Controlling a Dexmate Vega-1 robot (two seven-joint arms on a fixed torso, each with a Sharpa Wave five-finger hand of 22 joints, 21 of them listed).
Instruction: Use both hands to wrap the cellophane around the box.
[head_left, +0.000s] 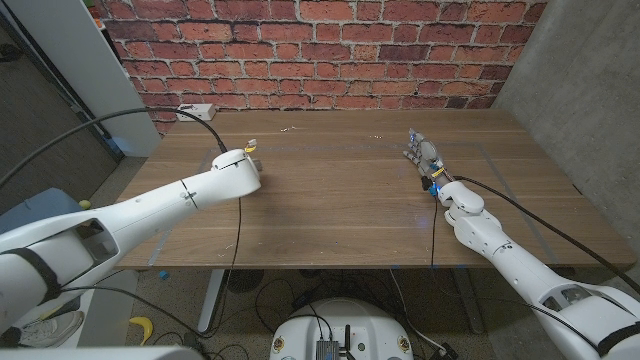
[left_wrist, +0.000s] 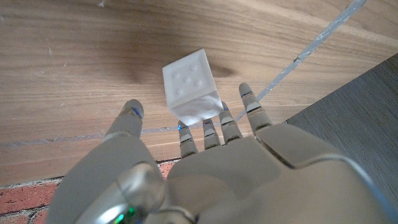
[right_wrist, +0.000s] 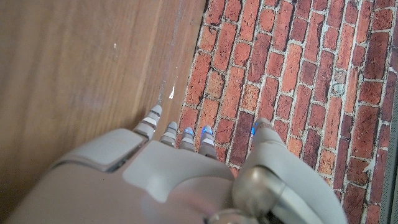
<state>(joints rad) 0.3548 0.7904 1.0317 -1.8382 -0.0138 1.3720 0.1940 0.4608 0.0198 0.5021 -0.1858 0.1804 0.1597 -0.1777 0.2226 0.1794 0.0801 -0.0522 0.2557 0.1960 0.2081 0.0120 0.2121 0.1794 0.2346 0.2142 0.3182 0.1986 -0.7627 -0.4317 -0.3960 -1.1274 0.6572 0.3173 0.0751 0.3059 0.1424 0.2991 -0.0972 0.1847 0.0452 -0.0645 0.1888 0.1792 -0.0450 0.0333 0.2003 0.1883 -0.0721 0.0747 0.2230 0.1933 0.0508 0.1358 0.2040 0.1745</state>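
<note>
The tabletop (head_left: 340, 190) carries a white box at its back left corner, but no cellophane that I can see in the head view. There is also a small white cube (left_wrist: 190, 93) with round dimples on its faces, like a die, seen in the left wrist view. It stands on the wood just in front of the left hand (left_wrist: 205, 162), not touching the fingers (left_wrist: 252, 109) as far as I can tell. In the head view this spot is hidden behind the left hand (head_left: 240, 170), approx. at the left-middle of the tabletop.

Left hand: fingers spread apart and reaching toward the cube, holding nothing. Right hand (head_left: 432, 165): it stands near the right side of the tabletop, well apart from the left one; in the right wrist view its fingers (right_wrist: 180, 137) are straight and side by side, nothing between them, so released also.

Handling, my judgement: the cube looks like hard plastic, light, stiff, w/ smooth faces and rounded corners, so it can slip or roll away if pushed from one side only. Best to take it on two opposite faces, thumb vs. finger, not on the corners. Cellophane, if it comes, will be very thin, slippery and easy to crumple; it needs one hand for holding the cube and the other for pulling the sheet edge.
</note>
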